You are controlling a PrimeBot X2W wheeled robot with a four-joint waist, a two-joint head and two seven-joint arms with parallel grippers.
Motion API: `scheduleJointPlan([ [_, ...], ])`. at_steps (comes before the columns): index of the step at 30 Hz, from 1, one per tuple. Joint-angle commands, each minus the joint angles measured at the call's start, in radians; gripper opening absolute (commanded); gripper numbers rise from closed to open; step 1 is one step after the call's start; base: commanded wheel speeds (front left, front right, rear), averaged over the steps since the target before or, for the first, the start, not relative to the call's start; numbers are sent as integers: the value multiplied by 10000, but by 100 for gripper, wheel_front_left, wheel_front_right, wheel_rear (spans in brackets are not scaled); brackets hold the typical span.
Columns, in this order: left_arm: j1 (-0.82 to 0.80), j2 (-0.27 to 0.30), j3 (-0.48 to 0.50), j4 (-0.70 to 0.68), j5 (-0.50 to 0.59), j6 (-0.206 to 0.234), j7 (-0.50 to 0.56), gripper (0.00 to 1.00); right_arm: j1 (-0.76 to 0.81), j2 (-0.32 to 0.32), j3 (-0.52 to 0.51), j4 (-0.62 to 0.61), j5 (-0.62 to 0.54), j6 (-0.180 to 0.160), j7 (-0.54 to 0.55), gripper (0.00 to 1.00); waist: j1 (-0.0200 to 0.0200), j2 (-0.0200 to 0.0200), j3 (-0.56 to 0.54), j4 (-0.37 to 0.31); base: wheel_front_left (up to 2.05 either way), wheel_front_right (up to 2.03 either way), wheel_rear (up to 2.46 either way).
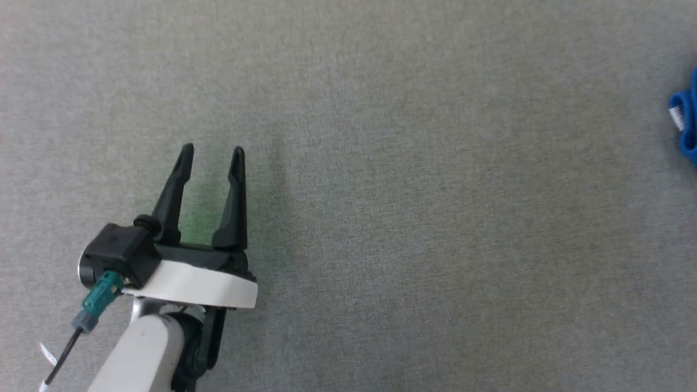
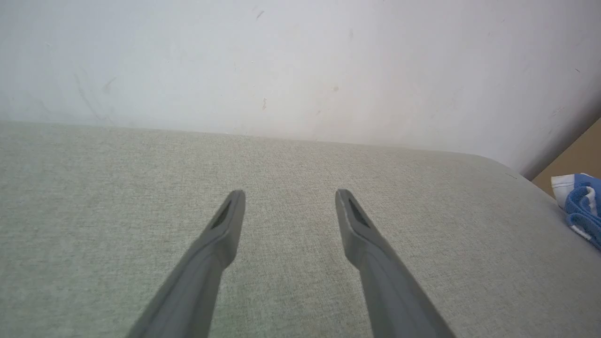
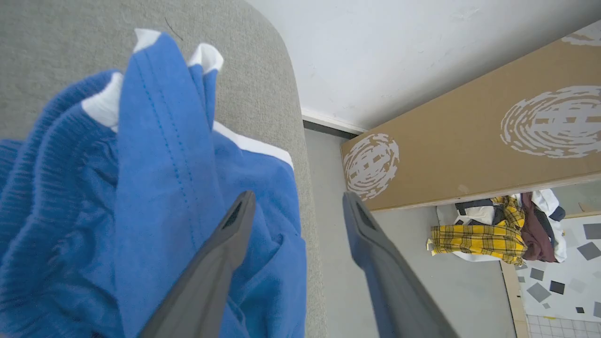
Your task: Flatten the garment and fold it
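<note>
The garment (image 3: 164, 188) lies bunched at the worktop's (image 3: 263, 70) rounded edge. The right gripper (image 3: 299, 198) hovers over the garment's outer side, fingers wide and empty, one past the cloth above the floor (image 3: 460, 291). It should shift inward, pinch one corner low, then drag toward the left gripper (image 1: 212, 149), which is well apart from the garment with its fingers spread and empty.
</note>
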Motion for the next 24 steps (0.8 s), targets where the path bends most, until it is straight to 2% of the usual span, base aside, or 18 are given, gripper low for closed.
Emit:
scheduleJointPlan([
  [1, 138, -5, -32, 101, 74, 65, -72, 100, -25, 150, -104, 19, 55, -19, -175, 100, 0, 1, -535, -30, 0, 0, 0],
  [5, 276, 24, -11, 403, 144, 130, -178, 100, 238, 748, -523, -225, 373, -19, -778, 100, 0, 1, -1155, -11, 0, 0, 0],
  [11, 726, -238, 95, 780, -13, 192, -434, 100, 1378, 2256, -842, -1181, 896, -19, -1502, 100, 0, 1, -2172, -6, 0, 0, 0],
  [20, 1526, -450, 216, 1150, -187, 55, -603, 100, 3311, 4534, -628, -3140, 1246, -19, -2535, 100, 0, 1, -3487, 31, 0, 0, 0],
  [24, 1796, -501, 162, 1374, 41, 43, -639, 100, 4053, 5161, -508, -3819, 980, -19, -3062, 100, 0, 1, -3959, 153, 0, 0, 0],
])
